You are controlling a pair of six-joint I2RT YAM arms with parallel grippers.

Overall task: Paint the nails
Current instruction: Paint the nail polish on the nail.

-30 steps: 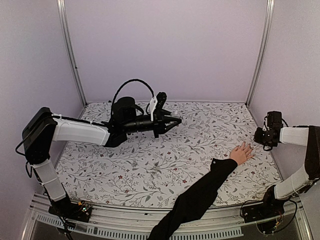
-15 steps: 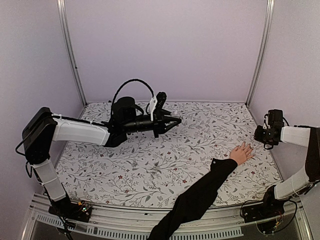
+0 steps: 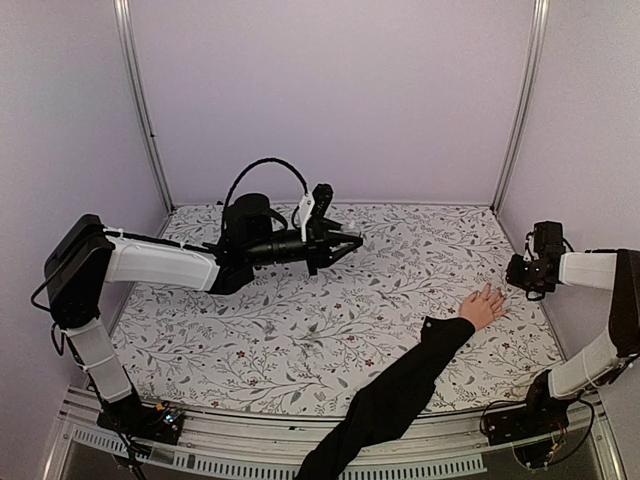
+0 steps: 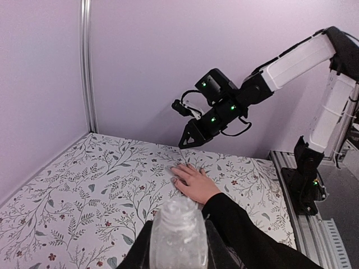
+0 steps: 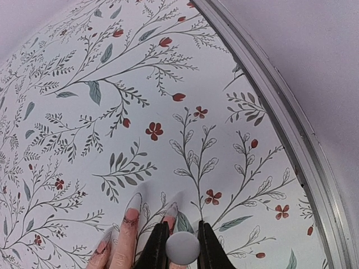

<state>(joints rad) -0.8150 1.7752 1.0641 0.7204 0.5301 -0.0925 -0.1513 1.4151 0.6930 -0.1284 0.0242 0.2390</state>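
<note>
Finds the nails [image 5: 133, 202] on a spread hand [image 3: 483, 306] laid flat on the floral table [image 3: 300, 320] near its right edge, likely for steady reach. Poises the right gripper [image 5: 182, 246] over the fingertips, wrist tipped down, clamped on a round grey cap [image 5: 182, 244]. Holds the left gripper [image 3: 345, 243] raised and well apart, closed around the pale bottle [image 4: 178, 238], probably to leave room.

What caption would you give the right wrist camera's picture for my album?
Jaws shut on a small round pale cap, close to a person's nails on a floral tablecloth.
</note>
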